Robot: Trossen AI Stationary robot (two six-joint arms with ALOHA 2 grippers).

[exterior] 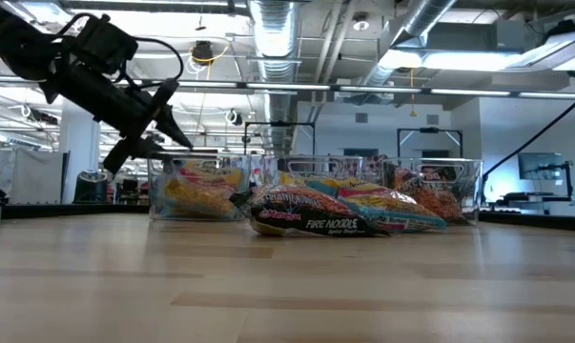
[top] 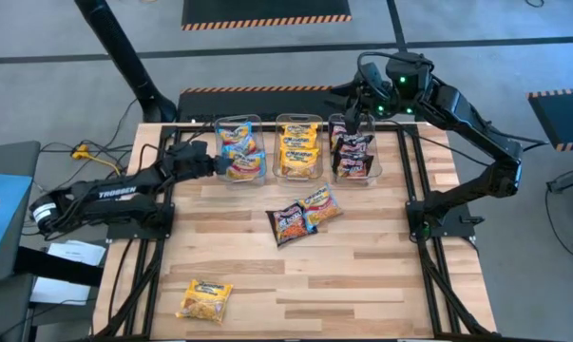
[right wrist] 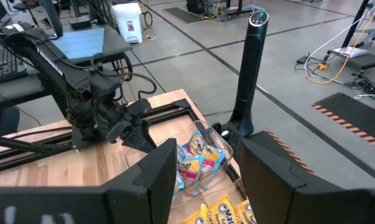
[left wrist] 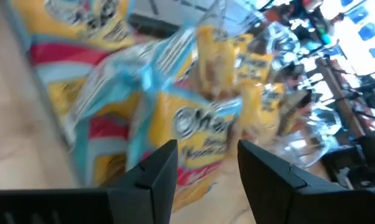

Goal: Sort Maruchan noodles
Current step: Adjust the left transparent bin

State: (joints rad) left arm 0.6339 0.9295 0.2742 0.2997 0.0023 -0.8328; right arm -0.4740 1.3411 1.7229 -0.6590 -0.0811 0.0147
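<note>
Three clear bins stand in a row at the table's far side. The left bin [top: 238,147] holds light blue-pink noodle packets [left wrist: 143,93], the middle bin [top: 298,147] yellow ones, and the right bin [top: 351,152] dark maroon ones. My left gripper [top: 221,164] is at the left bin's left side, open, with the blue-pink packets just beyond its fingertips [left wrist: 206,149]. My right gripper [top: 354,116] hangs open high over the right bin, with nothing between its fingers [right wrist: 209,146]. A dark packet [top: 288,224] and a blue-pink packet [top: 321,205] lie mid-table. A yellow packet [top: 205,299] lies near left.
Black rails [top: 414,180] run along the table's left and right sides. The wooden top [top: 362,275] between the loose packets and the near edge is bare. A person-free room with a tower fan [right wrist: 249,68] lies beyond the far edge.
</note>
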